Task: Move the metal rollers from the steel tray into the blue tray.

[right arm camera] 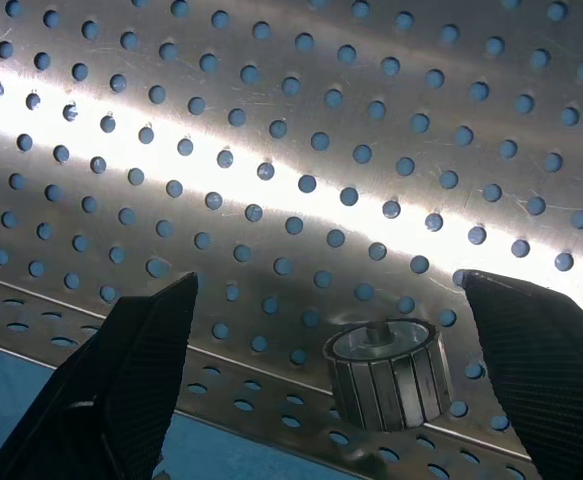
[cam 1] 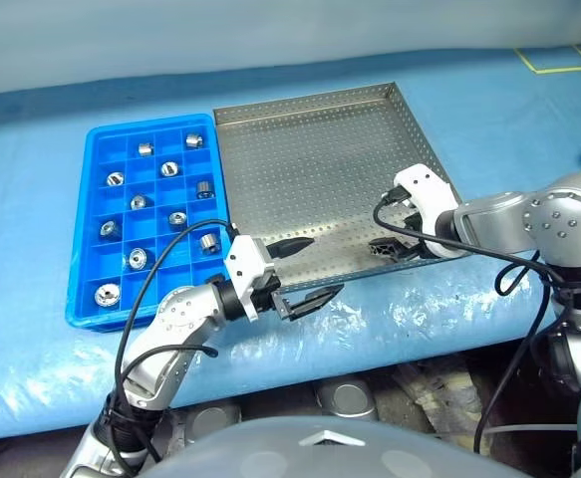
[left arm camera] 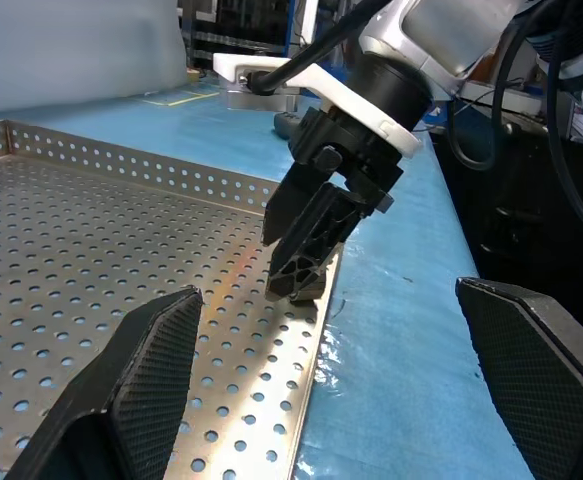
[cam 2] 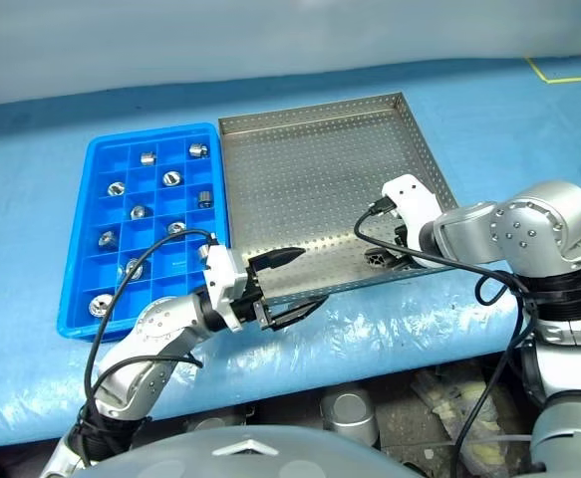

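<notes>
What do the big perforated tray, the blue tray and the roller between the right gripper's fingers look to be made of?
Perforated tray: sheet metal, likely steel, brushed silver with bright glare streaks. Blue tray: apparently moulded plastic, uniform glossy blue with thin grid walls. Roller: metal, shiny grey, with a grooved side and a reflective top face.

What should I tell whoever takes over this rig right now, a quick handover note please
Left gripper: open, empty, level over the near rim of the steel tray.
Right gripper: open, empty, pointing down over the steel tray's near right corner, with one roller lying on the tray floor between its fingers, not yet gripped.
Blue tray: left of the steel tray, touching it; eleven metal rollers sit in separate compartments.
Done: those eleven are across.
Left: close on the last roller in the steel tray and put it in a free blue compartment. I see no other roller in the steel tray.
</notes>
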